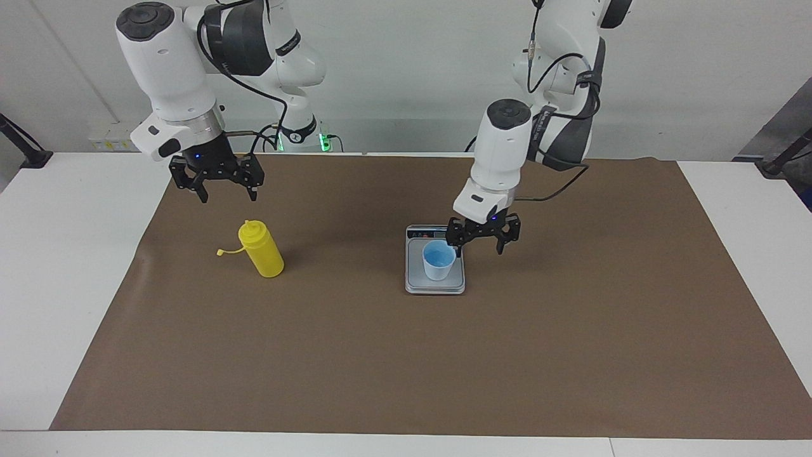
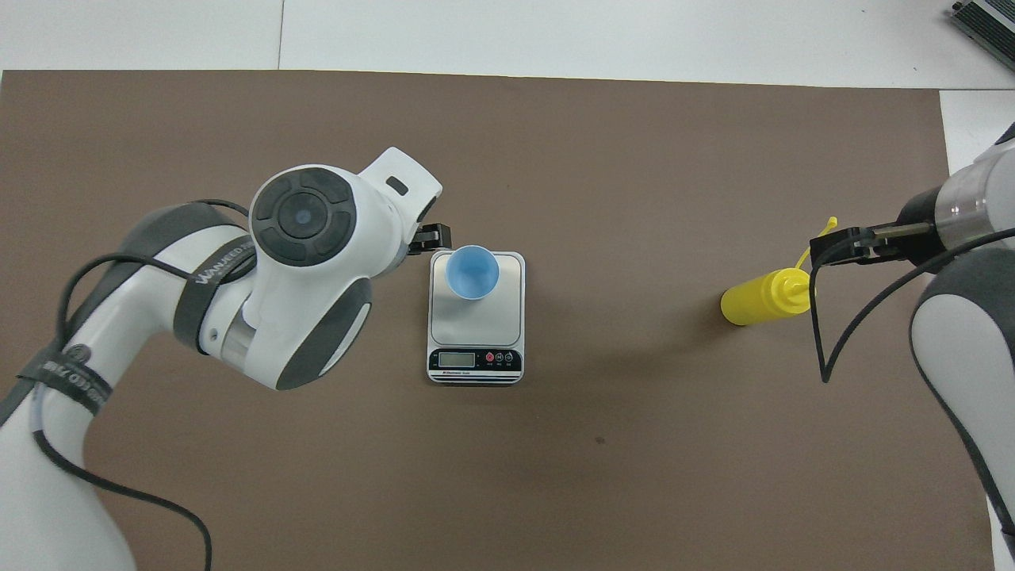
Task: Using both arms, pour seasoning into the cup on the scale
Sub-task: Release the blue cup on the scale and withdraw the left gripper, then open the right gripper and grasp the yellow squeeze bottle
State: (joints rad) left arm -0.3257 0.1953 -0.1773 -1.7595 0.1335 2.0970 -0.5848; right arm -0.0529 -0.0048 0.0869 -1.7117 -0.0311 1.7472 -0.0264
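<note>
The yellow seasoning bottle (image 1: pixel 261 251) stands upright on the brown mat toward the right arm's end, its tethered cap (image 1: pixel 220 252) hanging off to the side. It also shows in the overhead view (image 2: pixel 761 298). My right gripper (image 1: pixel 228 193) hangs open in the air above the bottle's top, not touching it. The pale blue cup (image 1: pixel 439 260) stands upright on the scale (image 1: pixel 444 285), also seen from above as cup (image 2: pixel 473 272) on scale (image 2: pixel 507 317). My left gripper (image 1: pixel 479 244) is open and raised to the side of the cup, with its fingers higher than the cup's rim. The cup is not between the fingers.
The brown mat (image 1: pixel 406 368) covers most of the white table (image 1: pixel 57 266). The scale's dark display strip (image 2: pixel 474 361) faces the robots. In the overhead view the left arm's wrist hides most of its gripper.
</note>
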